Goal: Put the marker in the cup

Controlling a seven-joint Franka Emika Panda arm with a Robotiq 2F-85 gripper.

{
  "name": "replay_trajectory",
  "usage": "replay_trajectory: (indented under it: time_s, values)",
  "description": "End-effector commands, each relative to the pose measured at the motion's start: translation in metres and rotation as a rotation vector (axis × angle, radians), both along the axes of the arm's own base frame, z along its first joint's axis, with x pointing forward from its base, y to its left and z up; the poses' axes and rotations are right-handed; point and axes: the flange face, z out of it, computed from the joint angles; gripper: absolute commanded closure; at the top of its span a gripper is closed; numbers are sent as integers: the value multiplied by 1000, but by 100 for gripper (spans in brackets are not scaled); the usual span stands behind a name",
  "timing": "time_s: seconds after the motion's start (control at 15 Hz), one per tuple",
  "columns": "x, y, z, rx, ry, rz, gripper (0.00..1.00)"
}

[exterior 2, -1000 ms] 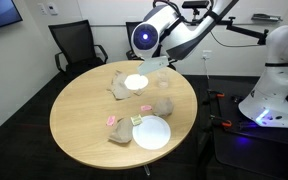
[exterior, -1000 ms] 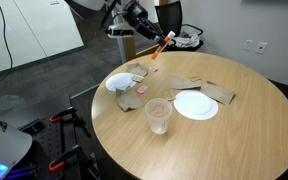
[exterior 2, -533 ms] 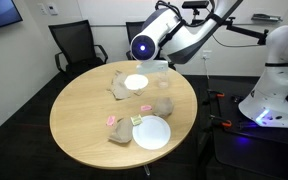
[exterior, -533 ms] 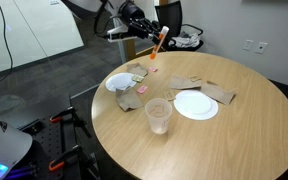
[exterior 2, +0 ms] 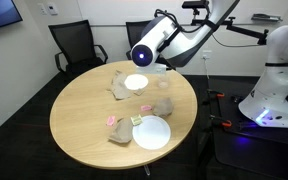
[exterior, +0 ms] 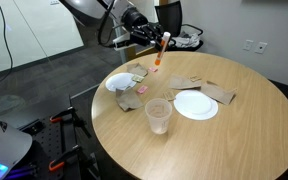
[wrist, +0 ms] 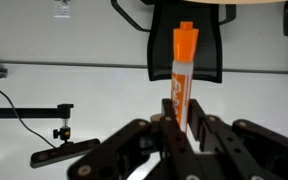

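My gripper (exterior: 156, 42) is shut on the orange-red marker (exterior: 161, 50) and holds it high above the far edge of the round wooden table (exterior: 234, 130). In the wrist view the marker (wrist: 183, 70) stands upright between the black fingers (wrist: 181, 128). The clear plastic cup (exterior: 159, 115) stands upright near the table's front, well away from the gripper. In an exterior view the arm's wrist (exterior 2: 144, 54) appears above a white plate, and the marker is hidden there.
A white paper plate (exterior: 195, 104) lies beside the cup. Brown paper scraps (exterior: 220, 94) and a crumpled white-and-brown wrapper (exterior: 121, 82) lie around the table. Black office chairs (exterior 2: 72, 45) stand behind the table. My white base (exterior 2: 274, 70) stands nearby.
The gripper has swung the marker from tilted to nearly upright and moved it slightly toward the table. The cup and the plate have not moved.
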Motion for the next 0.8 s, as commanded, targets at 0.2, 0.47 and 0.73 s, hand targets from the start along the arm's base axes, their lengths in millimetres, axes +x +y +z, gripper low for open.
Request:
replay_trajectory:
  time_s: [0.2, 0.47, 0.73]
  values:
    - [-16, -22, -11, -56, 0, -127, 95]
    - [-28, -33, -20, -45, 38, -184, 95]
    - [-41, -44, -32, -21, 70, -246, 95]
